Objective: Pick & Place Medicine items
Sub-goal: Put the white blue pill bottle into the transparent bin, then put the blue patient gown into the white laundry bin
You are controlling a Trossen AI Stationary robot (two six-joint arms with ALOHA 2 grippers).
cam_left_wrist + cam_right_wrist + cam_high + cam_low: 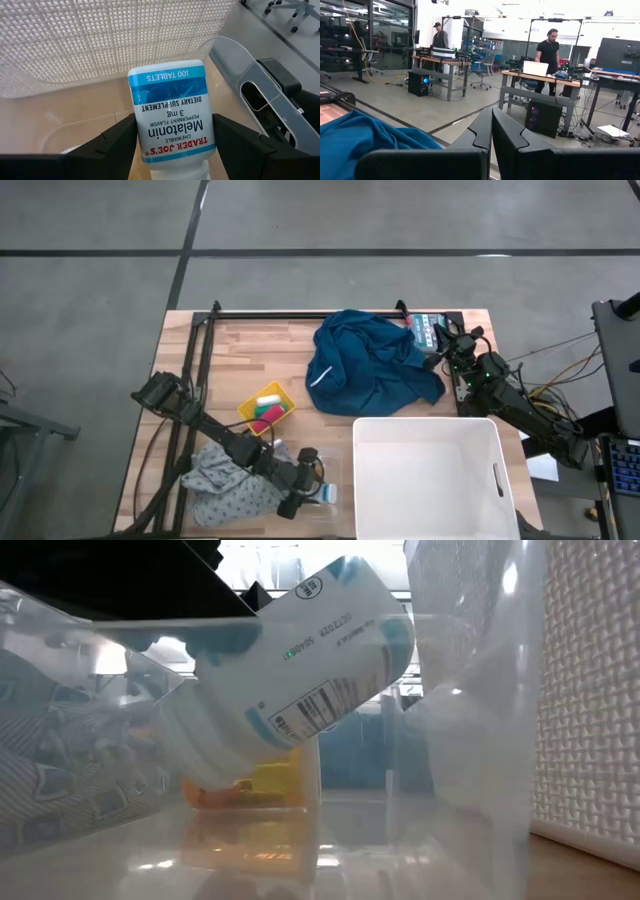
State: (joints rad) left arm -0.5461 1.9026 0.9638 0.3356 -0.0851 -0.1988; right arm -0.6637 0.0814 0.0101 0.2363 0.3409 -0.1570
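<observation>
Item: white melatonin bottle, blue label. Clamped mid-body in left end effector, tilted over clear bin, apparently. Light, rigid, slick plastic. Right end effector closed, empty, beside blue cloth.

Even overhead light was bright; glare washed the bottle near the left gripper; the close foreground was blurred.

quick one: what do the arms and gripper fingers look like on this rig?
Both arms are dark, jointed links. The left gripper has flat, matte black fingers with angular, faceted edges. The right gripper has the same black wedge-shaped fingers. Thin cables trail by the right arm.
</observation>
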